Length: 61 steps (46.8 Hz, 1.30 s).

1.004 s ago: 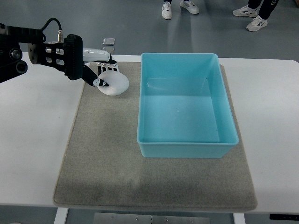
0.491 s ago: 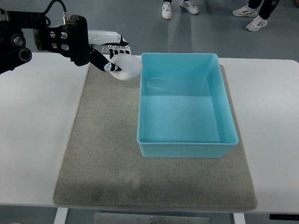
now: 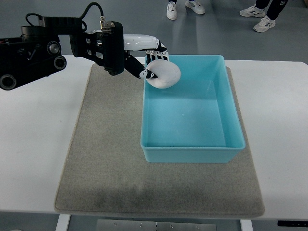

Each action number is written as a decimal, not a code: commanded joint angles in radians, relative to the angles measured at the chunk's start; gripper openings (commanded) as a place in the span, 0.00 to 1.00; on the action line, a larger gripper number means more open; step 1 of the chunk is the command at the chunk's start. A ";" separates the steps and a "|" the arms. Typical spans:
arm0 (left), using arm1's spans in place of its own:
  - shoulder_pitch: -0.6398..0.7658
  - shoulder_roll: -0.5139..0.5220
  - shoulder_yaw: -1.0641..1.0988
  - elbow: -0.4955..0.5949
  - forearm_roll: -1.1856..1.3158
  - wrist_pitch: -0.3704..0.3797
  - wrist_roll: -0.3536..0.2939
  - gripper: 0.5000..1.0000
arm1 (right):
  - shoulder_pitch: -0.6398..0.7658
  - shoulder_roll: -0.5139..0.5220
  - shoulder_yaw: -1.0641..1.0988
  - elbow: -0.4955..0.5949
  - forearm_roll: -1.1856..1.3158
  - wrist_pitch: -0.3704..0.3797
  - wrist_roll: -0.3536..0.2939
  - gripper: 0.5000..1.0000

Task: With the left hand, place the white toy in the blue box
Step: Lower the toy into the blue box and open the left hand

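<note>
Above blue box's [image 3: 192,113] far left corner, left hand [image 3: 147,57] gripping smooth rounded white toy [image 3: 163,73], glossy rectangular plastic box on coarse grey mat [image 3: 106,159], white counter [image 3: 33,144].

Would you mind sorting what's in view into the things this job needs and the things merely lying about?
Part of the job:
- white toy, held over the box's far left corner
- left hand, shut on the toy
- blue box

Just lying about:
- grey mat
- white table
- people's shoes on the floor beyond
</note>
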State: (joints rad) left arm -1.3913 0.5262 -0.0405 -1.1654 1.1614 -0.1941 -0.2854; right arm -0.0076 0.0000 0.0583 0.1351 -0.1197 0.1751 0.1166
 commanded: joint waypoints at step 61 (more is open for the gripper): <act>0.071 -0.038 0.007 0.021 -0.002 -0.002 0.003 0.77 | 0.000 0.000 0.000 0.000 0.000 0.001 0.000 0.87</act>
State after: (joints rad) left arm -1.3199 0.4878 -0.0327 -1.1476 1.1595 -0.2027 -0.2822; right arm -0.0077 0.0000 0.0583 0.1351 -0.1196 0.1751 0.1166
